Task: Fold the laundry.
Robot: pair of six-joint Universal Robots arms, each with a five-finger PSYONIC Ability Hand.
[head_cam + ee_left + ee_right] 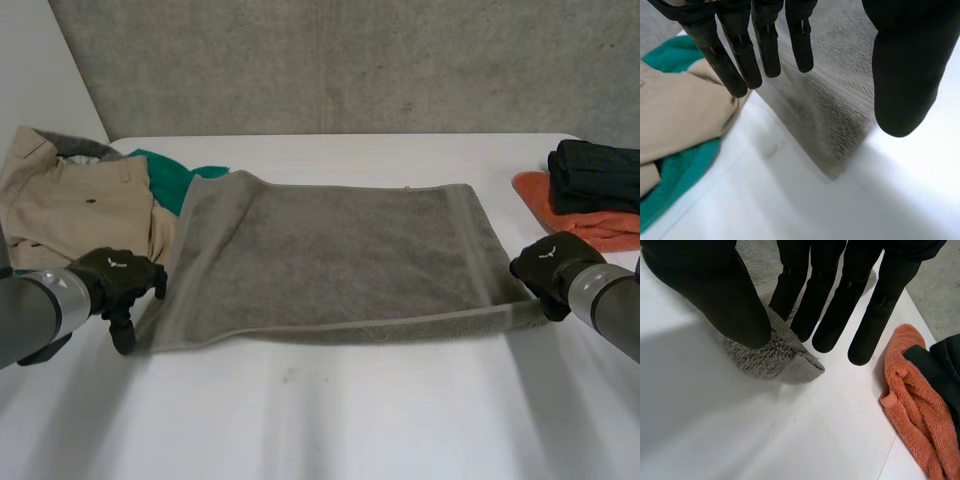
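towel [330, 260] corner apparently pinched by right robot hand [548, 264]; left robot hand [118, 278] slack over another corner

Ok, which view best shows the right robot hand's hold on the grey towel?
Right wrist view: a corner of the grey towel sits bunched between thumb and fingers of the right robot hand, apparently pinched. Head view: whole towel, that hand at its near right corner. Left wrist view: its other near corner.

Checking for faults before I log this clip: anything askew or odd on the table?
Only minor: the grey towel is bunched at the corner where the right hand pinches it; its opposite edge crowds the unfolded clothes pile.
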